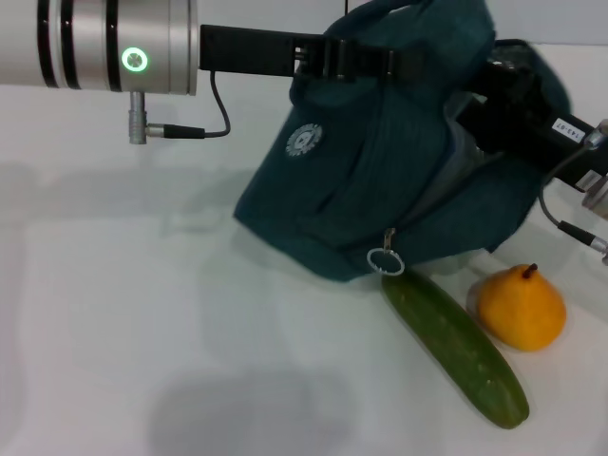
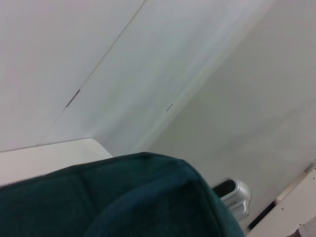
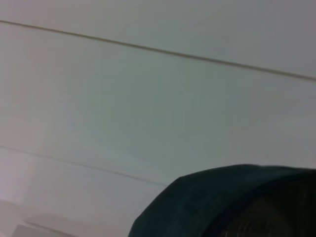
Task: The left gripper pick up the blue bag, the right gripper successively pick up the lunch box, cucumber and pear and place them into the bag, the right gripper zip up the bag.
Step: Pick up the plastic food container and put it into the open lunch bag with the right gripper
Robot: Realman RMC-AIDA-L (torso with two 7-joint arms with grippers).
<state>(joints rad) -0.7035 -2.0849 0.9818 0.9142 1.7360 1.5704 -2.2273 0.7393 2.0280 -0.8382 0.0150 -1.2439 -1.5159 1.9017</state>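
The blue bag [image 1: 380,180] hangs tilted above the white table, its lower corner near the surface and its zip ring pull [image 1: 386,260] dangling. My left gripper [image 1: 366,59] comes in from the left and is shut on the bag's top by the handles. From the right, my right arm [image 1: 532,119] pushes into the bag's open side, and its gripper end is hidden by the fabric. The cucumber [image 1: 456,347] lies on the table just under the bag, with the pear [image 1: 521,306] upright to its right. The lunch box is out of view. Both wrist views show teal fabric [image 2: 123,197] [image 3: 237,202] only at the bottom.
The white table [image 1: 142,313] stretches to the left and front of the bag. A cable [image 1: 195,131] hangs from my left arm's silver wrist. In the left wrist view a silver and black device [image 2: 232,193] stands beyond the bag.
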